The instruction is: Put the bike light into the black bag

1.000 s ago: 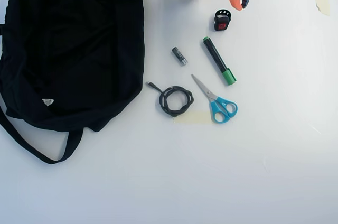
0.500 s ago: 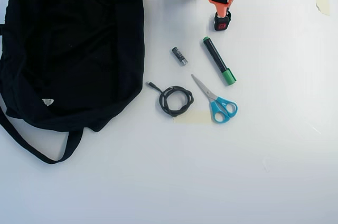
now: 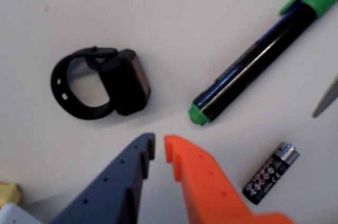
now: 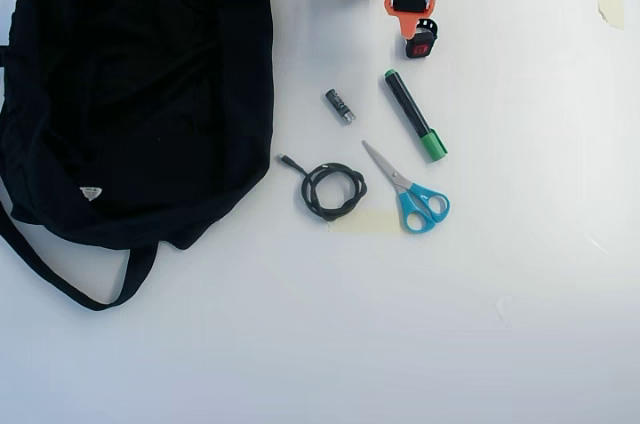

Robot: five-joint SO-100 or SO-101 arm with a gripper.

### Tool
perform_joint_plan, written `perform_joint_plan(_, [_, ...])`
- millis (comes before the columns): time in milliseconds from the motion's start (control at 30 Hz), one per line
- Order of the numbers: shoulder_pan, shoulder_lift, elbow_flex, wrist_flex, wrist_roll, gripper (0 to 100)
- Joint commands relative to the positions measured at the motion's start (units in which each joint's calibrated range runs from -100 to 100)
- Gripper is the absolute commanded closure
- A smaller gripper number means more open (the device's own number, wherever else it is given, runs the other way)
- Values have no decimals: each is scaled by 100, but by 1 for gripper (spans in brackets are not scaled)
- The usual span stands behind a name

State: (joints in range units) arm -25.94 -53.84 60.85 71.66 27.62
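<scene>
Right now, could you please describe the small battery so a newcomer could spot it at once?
In the overhead view, start at the large black fabric bag and look right. The short dark cylindrical battery lies alone between the bag and the black green-capped marker. It is far shorter than the marker, with a silver end.

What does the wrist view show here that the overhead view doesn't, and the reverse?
Wrist only: the fingers nearly closed, holding nothing, short of the bike light.
Overhead only: the bag, cable and scissors' handles.
Both: bike light, marker and battery lying on the table.
</scene>
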Motion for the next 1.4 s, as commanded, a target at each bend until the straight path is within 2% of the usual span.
perform_joint_plan(0, [-69, -68, -38, 164, 85, 98])
perform_joint_plan(533, [-1101, -77, -29, 164, 70, 98])
perform_joint_plan(867, [-1131, -77, -2, 86, 85, 98])
perform_joint_plan(1133, [-1139, -68, 52, -103, 85, 84])
perform_joint_plan(1367, [-1296, -68, 168, -267, 38, 82])
